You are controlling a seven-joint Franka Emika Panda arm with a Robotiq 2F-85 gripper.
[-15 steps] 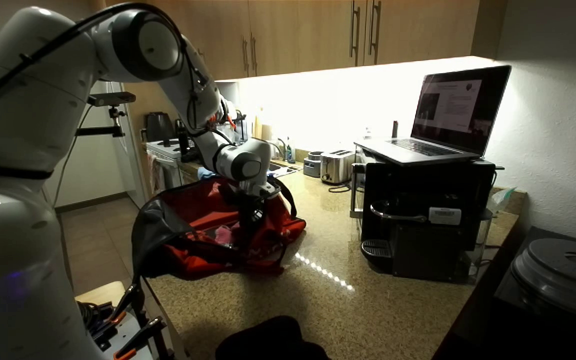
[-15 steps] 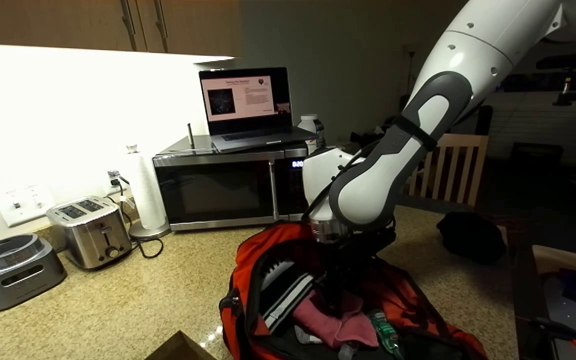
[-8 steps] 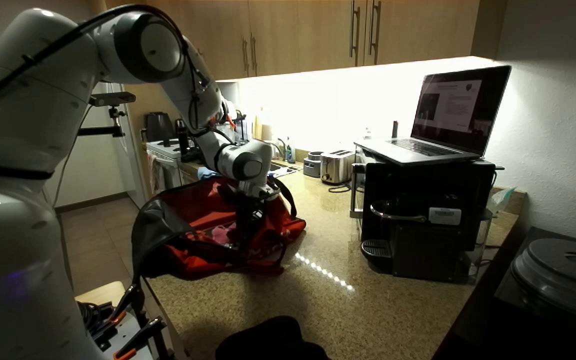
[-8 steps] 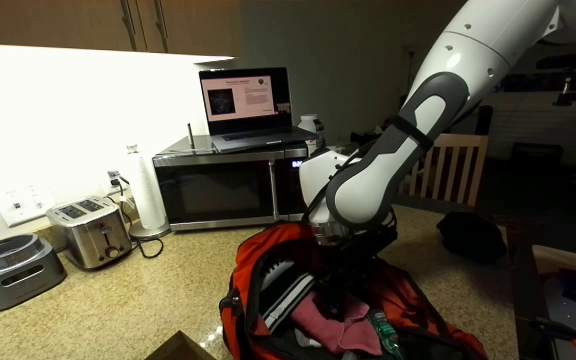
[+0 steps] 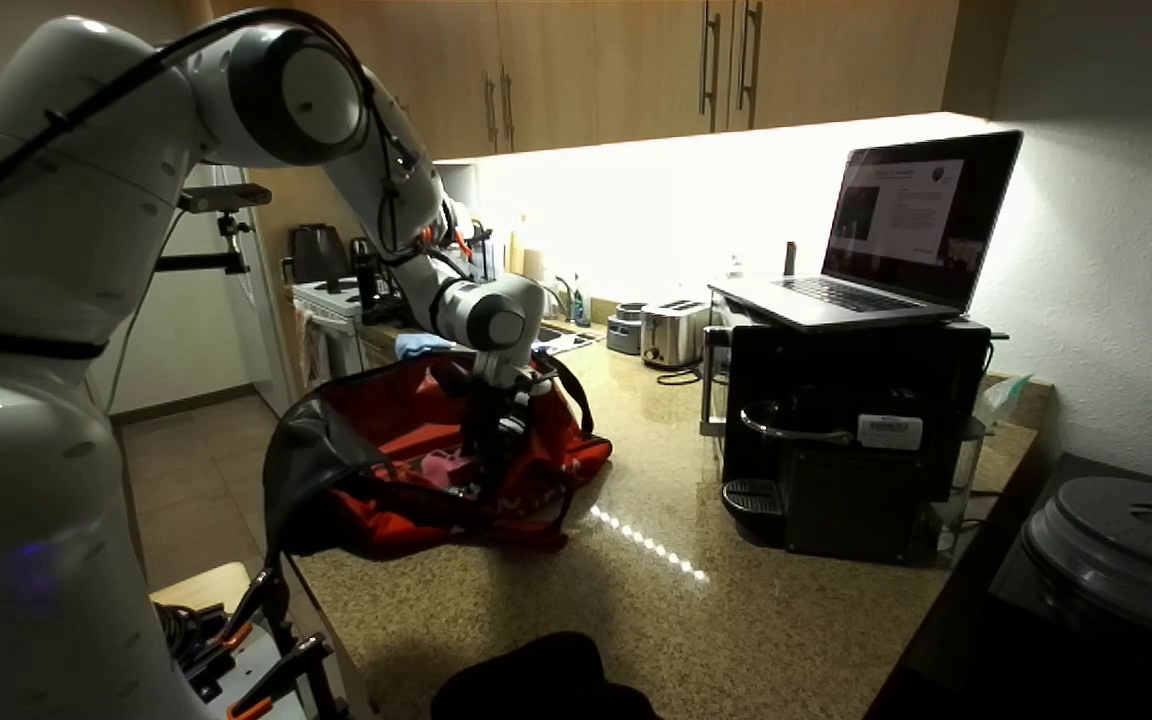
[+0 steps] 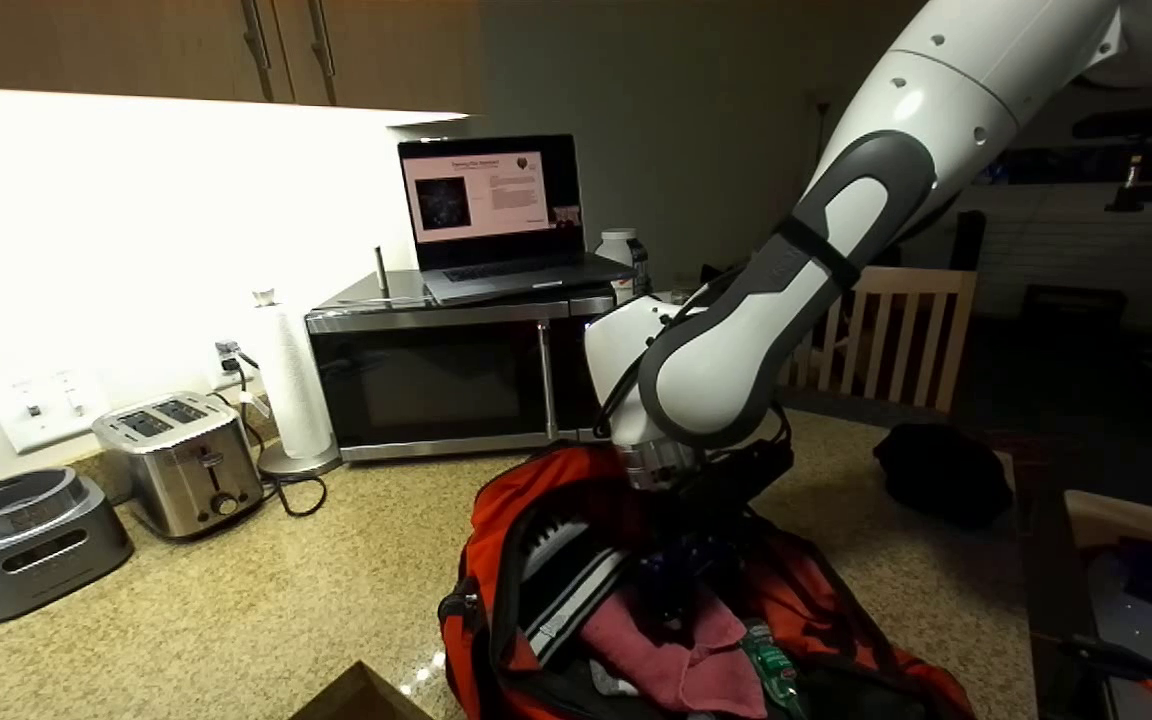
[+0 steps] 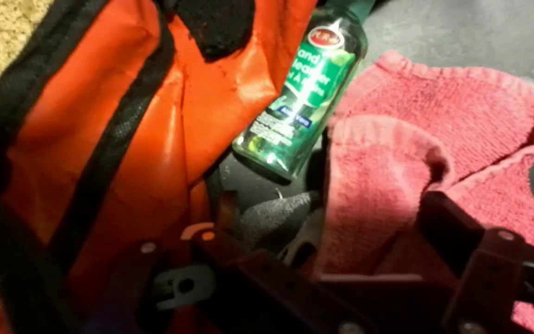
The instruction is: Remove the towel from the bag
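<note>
Pink towel [image 7: 461,120] beside bottle [image 7: 306,93] — gripper [image 7: 334,211] spread wide.

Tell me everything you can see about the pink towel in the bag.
The pink towel looks like terry cloth with hemmed edges. It lies rumpled and partly folded over itself inside the open red and black bag, beside a green-labelled hand cleaner bottle. In the wrist view the open end effector partly overlaps it; whether they touch is unclear.
</note>
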